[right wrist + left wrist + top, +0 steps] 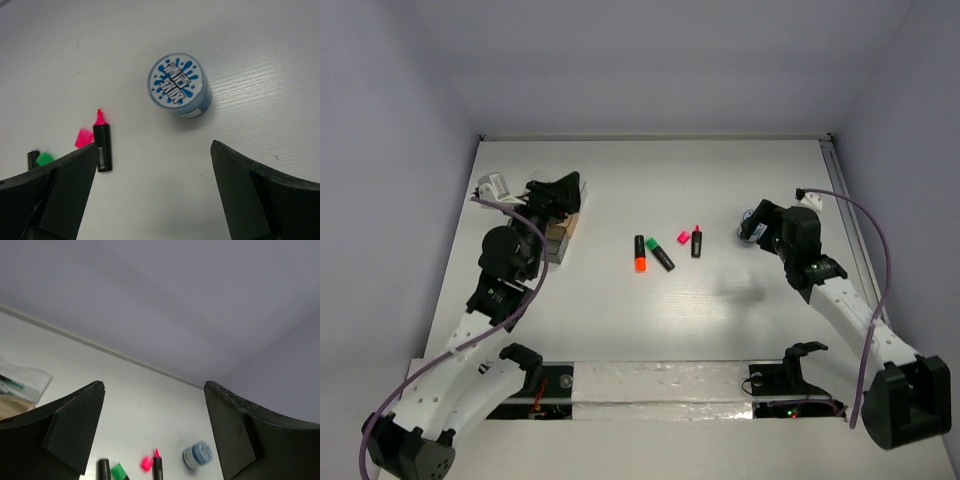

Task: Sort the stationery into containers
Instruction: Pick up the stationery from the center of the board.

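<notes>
This was a robotics lab cell: the bare white tabletop (620, 320) beneath the left claw (563, 188) was boxed by plain pale-lilac wall panels (670, 60) beyond it.

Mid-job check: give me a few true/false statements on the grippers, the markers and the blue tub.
1. The left gripper and right gripper are both open and empty. True.
2. The pink marker is capped. False: its tip is bare, and the pink cap lies beside it.
3. The blue tub stands on the table ahead of the right gripper, untouched. True.
4. The orange marker is in a box. False: it lies on the table beside the green marker.
</notes>
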